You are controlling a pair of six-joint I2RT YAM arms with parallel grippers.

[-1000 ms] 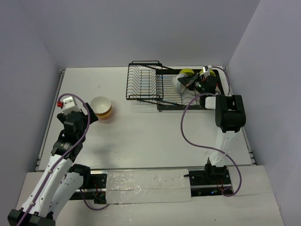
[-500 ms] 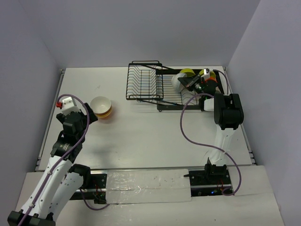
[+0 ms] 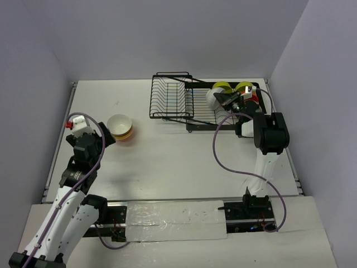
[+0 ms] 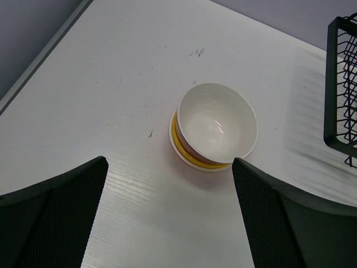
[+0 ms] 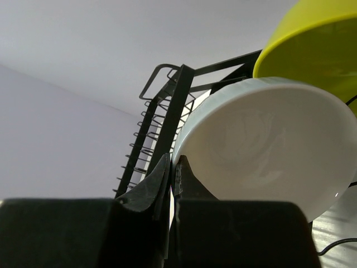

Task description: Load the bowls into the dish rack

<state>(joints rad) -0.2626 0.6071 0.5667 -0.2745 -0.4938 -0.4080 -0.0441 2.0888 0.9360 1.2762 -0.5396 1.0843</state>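
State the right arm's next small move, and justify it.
Probably open the right gripper and let go. Its fingers pinch the rim of the white bowl, which already stands on edge in the dish rack beside the lime-green bowl. It looks seated, though its contact with the prongs is hidden.

Black, mesh-patterned left claw: ahead of it a banded bowl, white inside, yellow-orange stripe outside, on a white counter with faint grey scuffs. Black right claw: at its tips a plain white bowl, beyond that a lime-green bowl and a black wire dish rack.
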